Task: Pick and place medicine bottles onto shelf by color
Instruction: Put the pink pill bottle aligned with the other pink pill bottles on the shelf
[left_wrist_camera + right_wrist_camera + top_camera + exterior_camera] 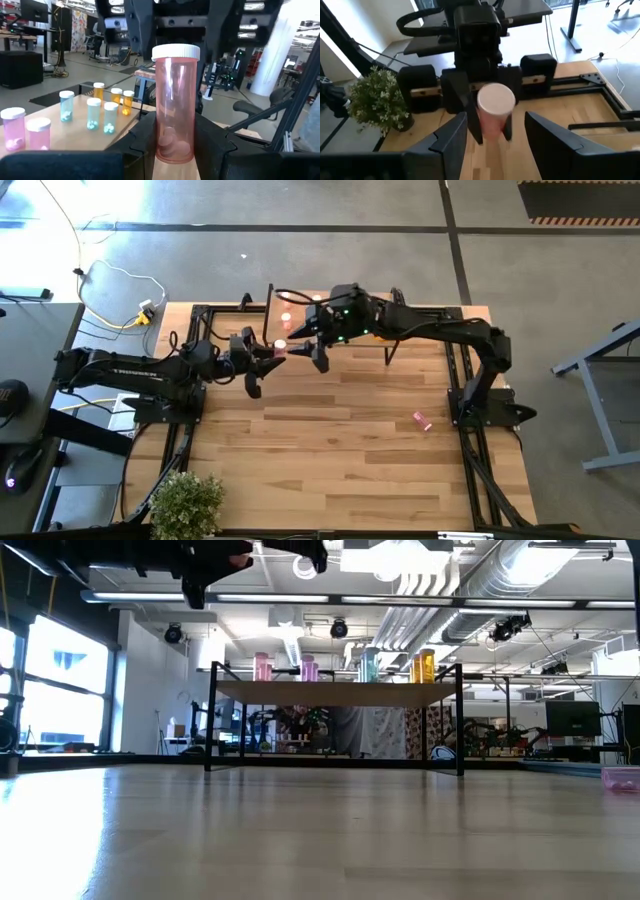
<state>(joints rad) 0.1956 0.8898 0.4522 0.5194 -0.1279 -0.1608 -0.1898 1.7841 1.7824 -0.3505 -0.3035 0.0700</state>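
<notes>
My left gripper [268, 355] is shut on a pink medicine bottle [174, 105] with a white cap, high above the table, near the shelf's front edge. My right gripper [492, 145] is open and faces it from the table's right. Its fingers stand on either side of the bottle's cap [495, 100] without touching it. The shelf [335, 692] stands at the far middle and carries upright pink [25, 132], teal [92, 114] and orange [116, 99] bottles. Another pink bottle [422, 420] lies on its side on the table at the right. My left gripper pinches the pink bottle's lower body [173, 142] between its two fingers. The fingers come level from the table's left. The bottle stands upright with its cap [175, 51] on top, lifted clear of the table.
A potted plant [185, 502] stands at the table's near left corner. Black frame rails [470, 450] run along the table's left and right edges. Bare wood [330, 450] lies across the middle and near part of the table.
</notes>
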